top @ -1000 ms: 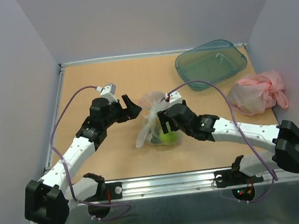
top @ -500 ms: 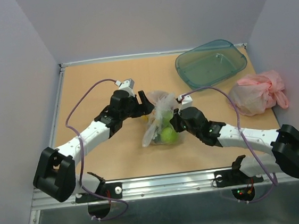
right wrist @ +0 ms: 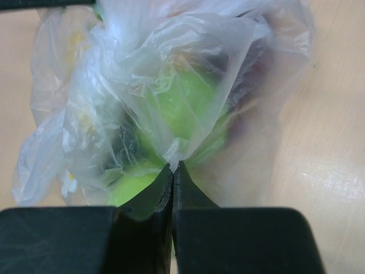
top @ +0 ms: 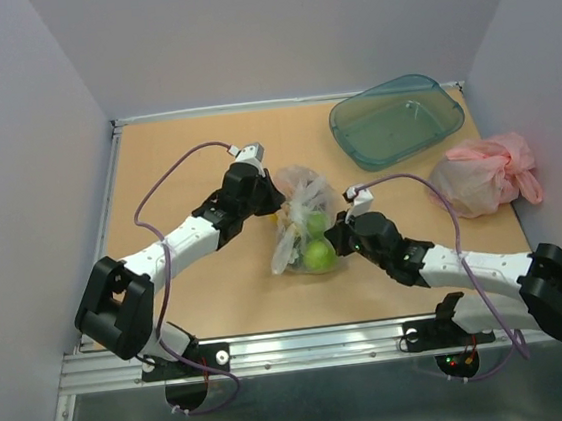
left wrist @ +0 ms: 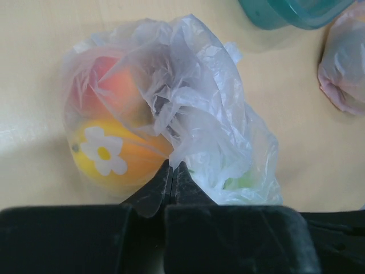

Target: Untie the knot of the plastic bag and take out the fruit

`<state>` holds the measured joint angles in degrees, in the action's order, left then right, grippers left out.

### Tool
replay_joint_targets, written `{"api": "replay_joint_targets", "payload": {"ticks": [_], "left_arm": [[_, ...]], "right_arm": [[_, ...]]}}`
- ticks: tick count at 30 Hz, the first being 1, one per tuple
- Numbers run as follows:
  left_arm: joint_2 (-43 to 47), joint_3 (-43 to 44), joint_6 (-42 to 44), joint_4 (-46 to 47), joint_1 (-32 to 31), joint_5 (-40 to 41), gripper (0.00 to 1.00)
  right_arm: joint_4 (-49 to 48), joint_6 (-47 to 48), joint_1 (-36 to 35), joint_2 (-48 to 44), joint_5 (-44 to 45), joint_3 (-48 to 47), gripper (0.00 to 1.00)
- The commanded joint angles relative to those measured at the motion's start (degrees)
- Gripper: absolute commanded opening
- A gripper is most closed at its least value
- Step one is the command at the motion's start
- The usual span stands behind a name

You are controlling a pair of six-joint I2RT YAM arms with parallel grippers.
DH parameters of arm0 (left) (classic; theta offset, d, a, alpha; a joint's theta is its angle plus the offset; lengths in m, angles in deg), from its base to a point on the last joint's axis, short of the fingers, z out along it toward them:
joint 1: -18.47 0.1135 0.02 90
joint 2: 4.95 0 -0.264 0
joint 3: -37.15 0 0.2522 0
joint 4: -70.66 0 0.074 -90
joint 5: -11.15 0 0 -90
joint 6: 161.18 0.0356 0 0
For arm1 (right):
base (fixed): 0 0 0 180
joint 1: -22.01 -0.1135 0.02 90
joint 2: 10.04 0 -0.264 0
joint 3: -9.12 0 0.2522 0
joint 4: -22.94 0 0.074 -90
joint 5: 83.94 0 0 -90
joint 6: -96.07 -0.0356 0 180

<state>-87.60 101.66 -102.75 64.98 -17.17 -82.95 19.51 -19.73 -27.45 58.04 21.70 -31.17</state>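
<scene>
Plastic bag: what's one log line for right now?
left gripper: shut on plastic bag | right gripper: shut on plastic bag | fruit: inside bag

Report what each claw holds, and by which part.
Both pinch film of the plastic bag: left claw beside the orange-yellow fruit, right claw beside the green fruit.

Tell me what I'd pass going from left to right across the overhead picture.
The left pincer, clear bag, right pincer, teal tray, pink bag.
</scene>
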Motion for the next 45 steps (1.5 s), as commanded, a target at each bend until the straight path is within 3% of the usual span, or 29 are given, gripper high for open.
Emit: {"api": "replay_joint_targets", "payload": {"ticks": [1,5,12,17,21,22,25,34,45], "left_arm": [[2.9,5.7,4.0,-1.8,0.4,10.7,0.0],[5.4,8.2,5.6,-6.6,5.1,18.4,0.0],[11.5,7.3,7.0,-8.0,17.6,16.6,0.0],[12.6,6.2,11.2,-7.3,18.6,12.6,0.0],[12.8,5.8,14.7,-6.8,18.6,6.2,0.0],[13.1,5.7,15.8,-6.8,18.7,5.6,0.0],[14.6,4.6,18.1,-5.7,18.6,4.4,0.0],[17.5,2.4,17.2,-3.8,18.7,-2.4,0.0],[19.1,2.6,17.2,-4.4,18.6,-0.6,0.0]], "right_arm": [[-1.9,-1.0,0.2,-4.4,4.6,3.1,0.01],[-1.6,-2.1,0.1,-8.6,10.2,5.6,0.01],[-0.1,-4.3,0.4,-14.9,17.1,9.1,0.01],[3.7,-0.2,0.5,-14.5,15.9,5.9,0.04],[7.2,6.7,0.5,-13.6,9.6,-0.4,0.37],[8.7,9.1,0.4,-13.1,6.5,-1.9,0.53],[11.6,13.0,0.3,-11.7,2.0,-8.1,0.68],[14.3,17.8,-0.3,1.2,-9.6,-24.7,0.7],[15.0,20.7,-6.2,19.2,-10.4,-39.3,0.7]]}}
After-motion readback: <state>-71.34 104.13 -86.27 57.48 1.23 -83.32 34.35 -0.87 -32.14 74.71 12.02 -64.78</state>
